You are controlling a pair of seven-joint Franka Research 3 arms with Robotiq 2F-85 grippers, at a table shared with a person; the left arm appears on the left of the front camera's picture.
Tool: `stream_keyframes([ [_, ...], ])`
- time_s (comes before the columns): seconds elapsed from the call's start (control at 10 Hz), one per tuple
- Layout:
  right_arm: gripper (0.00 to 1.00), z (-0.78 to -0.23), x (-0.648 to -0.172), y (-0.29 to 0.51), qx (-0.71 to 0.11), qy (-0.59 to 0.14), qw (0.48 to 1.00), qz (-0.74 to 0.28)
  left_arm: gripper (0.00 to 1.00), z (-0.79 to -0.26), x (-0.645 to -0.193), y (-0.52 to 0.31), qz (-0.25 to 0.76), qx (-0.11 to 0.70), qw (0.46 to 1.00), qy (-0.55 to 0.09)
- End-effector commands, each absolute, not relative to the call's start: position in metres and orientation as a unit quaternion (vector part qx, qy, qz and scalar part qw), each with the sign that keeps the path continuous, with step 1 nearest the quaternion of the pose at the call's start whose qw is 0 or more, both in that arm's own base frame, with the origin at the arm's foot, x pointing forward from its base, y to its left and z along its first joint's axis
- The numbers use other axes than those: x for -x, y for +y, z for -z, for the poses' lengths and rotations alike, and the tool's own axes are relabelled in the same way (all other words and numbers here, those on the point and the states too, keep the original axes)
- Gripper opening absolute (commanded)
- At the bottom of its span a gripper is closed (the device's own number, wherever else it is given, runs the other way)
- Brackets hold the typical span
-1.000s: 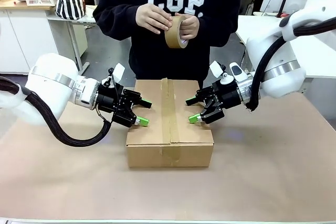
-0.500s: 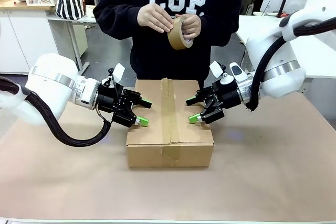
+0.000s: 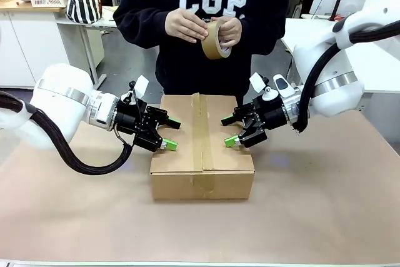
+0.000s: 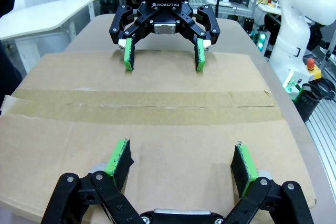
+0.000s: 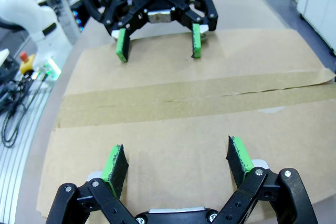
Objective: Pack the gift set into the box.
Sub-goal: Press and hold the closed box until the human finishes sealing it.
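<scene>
1. The left gripper (image 3: 172, 134) has its jaws spread wide and holds nothing. In the left wrist view its green pads (image 4: 121, 157) sit low on the near flap and appear to touch the cardboard.
2. The right gripper (image 3: 227, 132) is equally wide and empty. Its tips are planted on the opposite flap, facing the left gripper across the seam.
3. The box (image 3: 178, 157) lies closed at mid-table (image 3: 325, 204), between the two arms. A brown tape strip (image 3: 201, 136) runs lengthwise over the seam and folds down the front face.
4. The person stands at the far side, with both hands (image 3: 185, 24) on a tape roll (image 3: 214, 39) held above the far end of the box.
5. Judgement: the step in hand is holding the flaps flat while the seal is finished. Packing looks nearly complete.
6. To do it well, press evenly on both flaps, straight down, with no sideways drag. Stay clear of the strip so the pads do not catch the adhesive. Do not narrow the jaws, and lift vertically only once the person's hands are away.
7. Risk: uneven force could bow a flap and wrinkle the tape.
8. Against the picture from a second ago, both grippers and the box are unchanged. The roll has shifted slightly rightward in the picture and tilted in the person's hands.
</scene>
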State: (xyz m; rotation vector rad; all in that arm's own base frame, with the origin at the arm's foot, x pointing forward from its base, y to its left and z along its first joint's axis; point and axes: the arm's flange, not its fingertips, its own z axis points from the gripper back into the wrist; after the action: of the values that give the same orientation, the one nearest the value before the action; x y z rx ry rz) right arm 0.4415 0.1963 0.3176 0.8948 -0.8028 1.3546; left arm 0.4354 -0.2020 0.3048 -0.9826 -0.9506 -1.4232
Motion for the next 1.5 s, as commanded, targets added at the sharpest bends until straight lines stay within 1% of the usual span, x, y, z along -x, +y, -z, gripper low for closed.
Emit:
stream_keyframes([
  [0.0,1.00,-0.3165,-0.4411,0.1957,-0.388,-0.348,0.620,-0.586,1.00,-0.3033,-0.4342,-0.1999,0.605,0.418,0.549,-0.397],
  [1.4,1.00,-0.3165,-0.4411,0.1957,-0.388,-0.348,0.620,-0.586,1.00,-0.3033,-0.4342,-0.1999,0.605,0.418,0.549,-0.397],
])
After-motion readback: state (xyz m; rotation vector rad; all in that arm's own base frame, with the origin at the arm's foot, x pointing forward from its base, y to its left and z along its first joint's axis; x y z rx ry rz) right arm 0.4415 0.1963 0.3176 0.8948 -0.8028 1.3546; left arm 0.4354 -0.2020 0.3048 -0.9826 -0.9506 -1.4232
